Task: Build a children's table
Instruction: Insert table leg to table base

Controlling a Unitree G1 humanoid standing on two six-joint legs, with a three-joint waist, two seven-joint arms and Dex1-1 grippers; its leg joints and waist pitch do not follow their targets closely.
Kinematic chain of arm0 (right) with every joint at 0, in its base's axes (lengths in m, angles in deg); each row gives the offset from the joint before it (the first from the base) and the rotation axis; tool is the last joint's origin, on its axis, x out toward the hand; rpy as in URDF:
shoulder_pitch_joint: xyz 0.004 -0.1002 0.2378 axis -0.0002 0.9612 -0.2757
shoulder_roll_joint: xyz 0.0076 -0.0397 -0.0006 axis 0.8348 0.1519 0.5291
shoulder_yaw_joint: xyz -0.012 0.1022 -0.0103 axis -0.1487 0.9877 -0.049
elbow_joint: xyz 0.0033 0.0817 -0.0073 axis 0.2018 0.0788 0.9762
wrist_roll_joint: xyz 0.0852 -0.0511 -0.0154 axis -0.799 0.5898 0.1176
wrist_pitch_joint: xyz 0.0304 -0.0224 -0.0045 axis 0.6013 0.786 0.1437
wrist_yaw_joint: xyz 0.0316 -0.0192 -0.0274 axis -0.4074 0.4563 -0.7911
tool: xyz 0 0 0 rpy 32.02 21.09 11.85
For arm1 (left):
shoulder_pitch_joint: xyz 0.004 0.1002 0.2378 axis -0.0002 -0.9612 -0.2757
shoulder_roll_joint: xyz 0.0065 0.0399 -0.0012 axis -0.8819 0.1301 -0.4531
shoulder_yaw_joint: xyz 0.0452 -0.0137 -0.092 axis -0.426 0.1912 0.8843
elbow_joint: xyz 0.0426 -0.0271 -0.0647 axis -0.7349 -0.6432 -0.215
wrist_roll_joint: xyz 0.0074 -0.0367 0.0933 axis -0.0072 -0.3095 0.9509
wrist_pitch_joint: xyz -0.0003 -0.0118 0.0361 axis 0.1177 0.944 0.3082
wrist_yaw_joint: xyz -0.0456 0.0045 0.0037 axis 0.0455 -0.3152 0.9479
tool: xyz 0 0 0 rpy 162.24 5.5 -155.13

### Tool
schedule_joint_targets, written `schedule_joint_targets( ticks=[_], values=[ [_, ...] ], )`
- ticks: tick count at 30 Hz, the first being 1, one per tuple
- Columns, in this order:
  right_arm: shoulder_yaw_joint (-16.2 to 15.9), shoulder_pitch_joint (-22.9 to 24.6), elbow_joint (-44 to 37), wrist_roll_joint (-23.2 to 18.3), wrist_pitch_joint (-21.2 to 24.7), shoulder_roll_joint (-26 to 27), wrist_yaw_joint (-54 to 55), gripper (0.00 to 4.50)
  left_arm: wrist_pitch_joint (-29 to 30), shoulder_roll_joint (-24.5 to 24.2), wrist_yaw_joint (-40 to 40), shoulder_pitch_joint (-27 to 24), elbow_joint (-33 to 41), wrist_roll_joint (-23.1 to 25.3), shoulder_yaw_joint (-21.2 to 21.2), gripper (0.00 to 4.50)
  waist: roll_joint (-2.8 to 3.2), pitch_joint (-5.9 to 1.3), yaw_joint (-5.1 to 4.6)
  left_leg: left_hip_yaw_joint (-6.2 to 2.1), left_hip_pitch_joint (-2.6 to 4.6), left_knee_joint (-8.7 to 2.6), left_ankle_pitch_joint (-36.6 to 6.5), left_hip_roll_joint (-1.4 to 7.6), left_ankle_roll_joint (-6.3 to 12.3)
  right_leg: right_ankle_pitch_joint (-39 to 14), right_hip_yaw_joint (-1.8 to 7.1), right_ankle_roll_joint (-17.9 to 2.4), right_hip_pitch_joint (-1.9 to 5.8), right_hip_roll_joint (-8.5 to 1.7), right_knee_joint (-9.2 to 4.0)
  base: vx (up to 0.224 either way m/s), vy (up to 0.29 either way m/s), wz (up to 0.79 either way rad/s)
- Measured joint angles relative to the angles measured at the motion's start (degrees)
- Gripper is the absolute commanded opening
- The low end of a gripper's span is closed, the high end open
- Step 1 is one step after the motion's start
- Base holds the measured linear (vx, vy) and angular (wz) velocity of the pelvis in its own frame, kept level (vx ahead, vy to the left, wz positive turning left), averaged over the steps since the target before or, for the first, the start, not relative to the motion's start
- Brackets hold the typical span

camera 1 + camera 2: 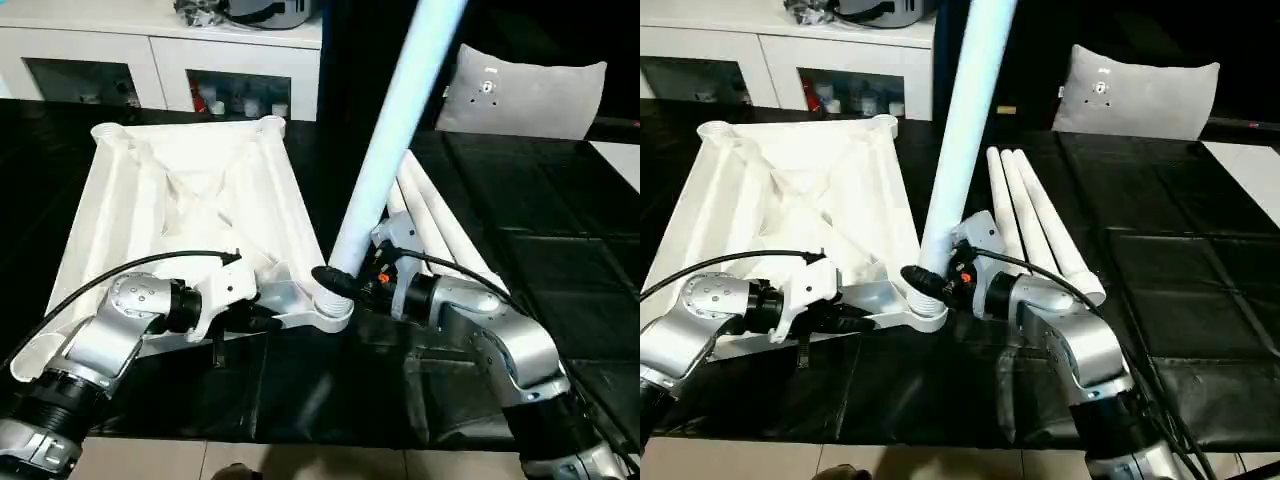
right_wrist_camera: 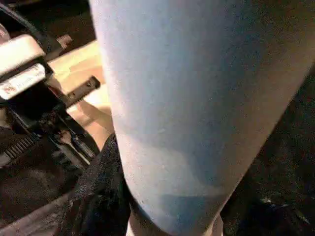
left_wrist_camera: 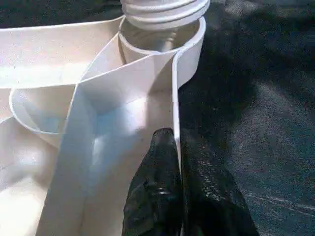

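Head view: right gripper (image 1: 345,280) grasps the tilted leg (image 1: 385,160) at the table top's (image 1: 180,190) near corner socket (image 1: 330,305); tilt risks cross-threading. Left wrist view: left gripper (image 3: 178,196) clenched on the top's rim, which could slip

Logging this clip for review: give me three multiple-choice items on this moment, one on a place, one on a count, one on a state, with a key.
1. Where does the leg held by the right gripper stand?
A. In the table top's near corner socket
B. On the pillow
C. Flat on the black mat

2. How many loose legs lie beside the top?
A. One
B. Three
C. Five

3. What is the left gripper doing?
A. Hanging open above the mat
B. Holding a leg
C. Pinching the top's rim

Key: 1 A, its threaded end sits at the socket; 2 B, three white tubes lie side by side; 3 C, its jaws close on the thin wall.
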Motion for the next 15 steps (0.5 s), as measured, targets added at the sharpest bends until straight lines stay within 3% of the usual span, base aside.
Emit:
schedule_joint_targets(
  ticks=[15],
  values=[
    [-1.64,-3.04,4.62,0.99,0.86,-0.66,-2.18,1.93,-0.21,0.25,1.6,0.39,-0.02,0.54,-0.04,0.0,-0.2,-0.06,0.16,0.02,-0.05,0.01,0.0,0.0,0.0,-0.03,-0.01,0.03,0.0,-0.02,-0.05,0.0,0.0,0.0]
  ],
)
